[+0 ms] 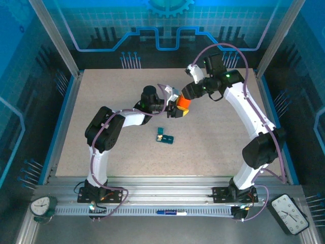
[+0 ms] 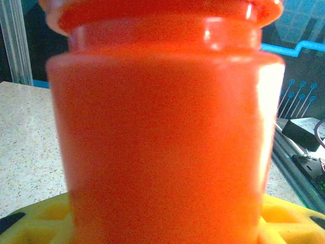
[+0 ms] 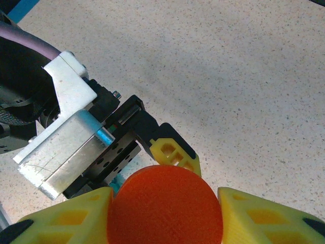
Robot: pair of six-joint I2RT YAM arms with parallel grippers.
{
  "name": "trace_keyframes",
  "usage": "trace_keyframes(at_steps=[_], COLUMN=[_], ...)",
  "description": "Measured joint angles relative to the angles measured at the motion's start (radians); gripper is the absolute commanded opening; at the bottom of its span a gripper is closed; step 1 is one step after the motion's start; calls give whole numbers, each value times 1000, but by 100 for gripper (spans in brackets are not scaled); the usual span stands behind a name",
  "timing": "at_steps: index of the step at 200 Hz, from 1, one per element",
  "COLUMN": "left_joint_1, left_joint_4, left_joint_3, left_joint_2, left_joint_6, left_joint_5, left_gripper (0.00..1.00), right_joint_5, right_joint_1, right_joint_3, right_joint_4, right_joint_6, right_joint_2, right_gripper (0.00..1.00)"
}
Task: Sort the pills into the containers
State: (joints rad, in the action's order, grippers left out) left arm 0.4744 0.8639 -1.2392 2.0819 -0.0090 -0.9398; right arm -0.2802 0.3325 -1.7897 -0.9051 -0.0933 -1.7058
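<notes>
Table [image 1: 213, 142]; orange bottle [image 1: 183, 104] apparently between yellow fingers [image 3: 254, 218]

No legible text or labels, clock dials [image 1: 289, 214] too small to read

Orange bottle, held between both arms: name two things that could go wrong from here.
1. The right fingers pinch only the cap at its rim; in a twist they might slip off.
2. The left fingers hold the bottle above the table, away from the pill box. If the cap pops free, any pills inside could scatter.
</notes>
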Motion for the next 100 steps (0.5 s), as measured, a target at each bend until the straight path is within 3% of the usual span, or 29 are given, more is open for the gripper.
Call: trace_keyframes(at_steps=[29, 100], left_joint_1=[0, 0], left_joint_4=[0, 1], left_joint_3=[0, 0], left_joint_2=[0, 0], left_joint_6=[0, 0], left_joint_5=[-1, -1], left_gripper=[0, 0], right_joint_5=[-15, -15], right_joint_1=[-4, -5], right_joint_3=[0, 0], right_joint_4=[0, -2], right_joint_6=[8, 63], right_joint_2=[0, 0], right_gripper=[43, 71])
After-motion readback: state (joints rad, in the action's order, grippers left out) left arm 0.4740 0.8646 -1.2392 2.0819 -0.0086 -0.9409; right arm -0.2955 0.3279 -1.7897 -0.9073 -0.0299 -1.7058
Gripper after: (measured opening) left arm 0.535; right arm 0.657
